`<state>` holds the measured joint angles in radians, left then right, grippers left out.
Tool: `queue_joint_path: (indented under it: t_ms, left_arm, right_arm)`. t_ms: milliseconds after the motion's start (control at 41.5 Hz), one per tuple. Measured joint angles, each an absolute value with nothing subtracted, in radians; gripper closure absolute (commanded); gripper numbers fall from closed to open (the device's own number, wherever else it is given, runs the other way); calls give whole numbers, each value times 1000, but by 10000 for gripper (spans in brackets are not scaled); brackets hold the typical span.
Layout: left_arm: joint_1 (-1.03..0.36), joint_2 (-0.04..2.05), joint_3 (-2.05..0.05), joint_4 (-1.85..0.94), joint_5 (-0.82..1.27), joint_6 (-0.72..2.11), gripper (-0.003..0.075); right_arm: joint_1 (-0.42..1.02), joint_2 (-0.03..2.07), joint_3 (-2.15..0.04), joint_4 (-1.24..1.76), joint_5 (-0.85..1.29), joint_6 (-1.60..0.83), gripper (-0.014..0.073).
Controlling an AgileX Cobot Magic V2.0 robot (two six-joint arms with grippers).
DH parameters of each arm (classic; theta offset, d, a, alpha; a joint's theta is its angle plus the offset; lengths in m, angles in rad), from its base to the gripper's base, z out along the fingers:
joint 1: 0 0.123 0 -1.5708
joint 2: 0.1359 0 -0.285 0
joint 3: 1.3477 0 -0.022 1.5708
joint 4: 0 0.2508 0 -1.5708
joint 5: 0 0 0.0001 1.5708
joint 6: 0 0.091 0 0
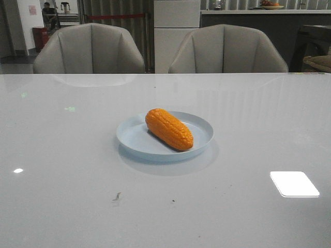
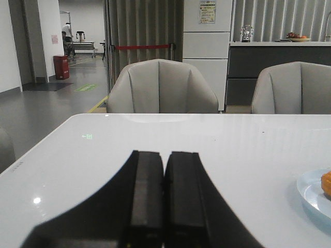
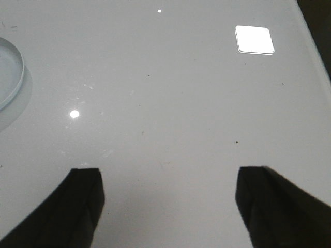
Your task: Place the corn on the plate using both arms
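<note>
- Two grippers: we see the left gripper (image 2: 164, 199) with fingers pressed together, holding nothing; the right gripper (image 3: 168, 204) spread wide, empty, over bare table (image 1: 62, 170).
- One plate (image 1: 199, 142), mid-table.
- One corn (image 1: 169, 128), lying diagonally inside our plate.
- Two chairs (image 1: 89, 49) behind the table's far edge.

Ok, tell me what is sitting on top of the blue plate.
One orange corn cob lies diagonally on the plate, its near end close to the front rim. Nothing else rests on the visible surface. The strip of plate directly beneath the cob is covered.
</note>
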<state>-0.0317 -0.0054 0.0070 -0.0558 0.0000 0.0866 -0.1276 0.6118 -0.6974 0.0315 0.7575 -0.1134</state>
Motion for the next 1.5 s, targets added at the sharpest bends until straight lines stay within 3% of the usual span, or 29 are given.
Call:
queue_joint_path:
  t_ms: [193,289,386,410,507,651,700,1158,1496]
  left_arm:
    - [-32,-5,7,-56,0,87,632]
    - [-32,-5,7,-56,5,87,632]
    - [-32,-5,7,-56,5,87,632]
    - [-32,-5,7,-56,5,87,632]
    - [-32,-5,7,-56,5,87,632]
    - [-32,-5,7,-56,5,87,632]
    - [-32,-5,7,-56,5,87,632]
    - [-32,-5,7,-56,5,87,632]
    - [-32,-5,7,-56,5,87,632]
  right_arm:
    - [-117,574,-692,15,754,-113,-21]
    - [-70,532,-691,13,757,-113,48]
    - [-3,481,-691,13,757,-113,157]
    - [15,466,-691,13,757,-113,242]
    - [68,420,-691,13,758,-113,324]
    - [95,358,-656,13,743,-113,546]
    - [95,331,-624,13,719,-113,582]
    - [95,11,-116,93,74,-113,563]
    - [95,-11,29,133,91,-113,563]
